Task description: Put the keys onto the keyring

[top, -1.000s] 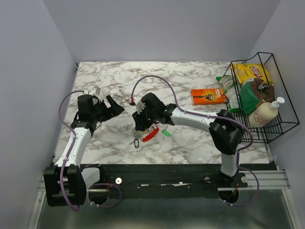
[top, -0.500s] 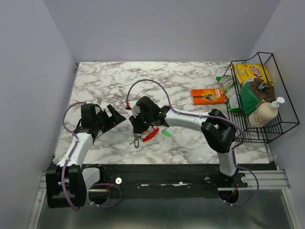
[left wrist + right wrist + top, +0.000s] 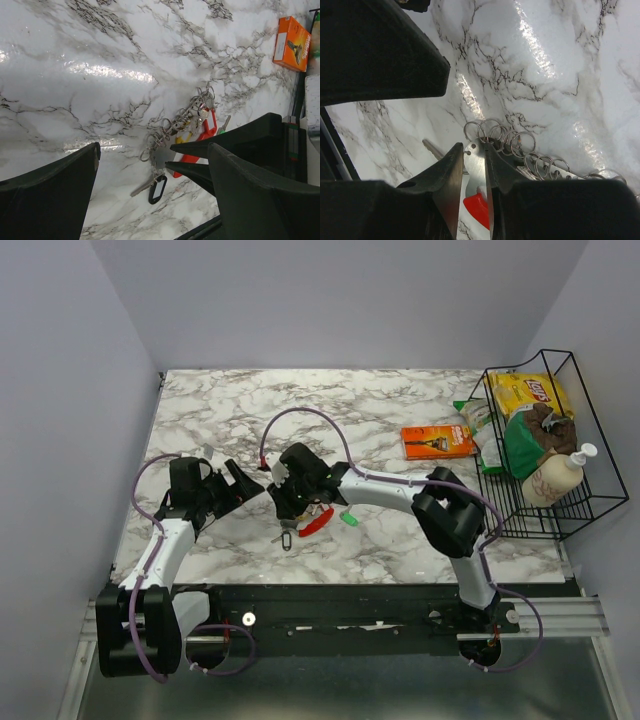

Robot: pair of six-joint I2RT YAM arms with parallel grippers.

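A bunch of keys lies on the marble in front of centre: a red tag (image 3: 315,523), a green tag (image 3: 349,519), a yellow tag (image 3: 185,136) and a silver key with a black tag (image 3: 157,187). Several thin silver keyrings (image 3: 502,137) hang in a row from a flat metal plate (image 3: 476,165). My right gripper (image 3: 474,147) is closing on that plate's end, and shows low over the bunch in the top view (image 3: 290,505). My left gripper (image 3: 245,483) is open and empty, just left of the bunch, its jaws wide apart (image 3: 154,150).
An orange flat packet (image 3: 438,441) lies at the back right. A black wire basket (image 3: 590,502) at the right edge holds a chips bag, a green bag and a soap bottle. Purple cables loop over both arms.
The left arm has pulled back towards the near edge and lowered, then stayed still. The right gripper has shifted slightly left over the bunch of keys.
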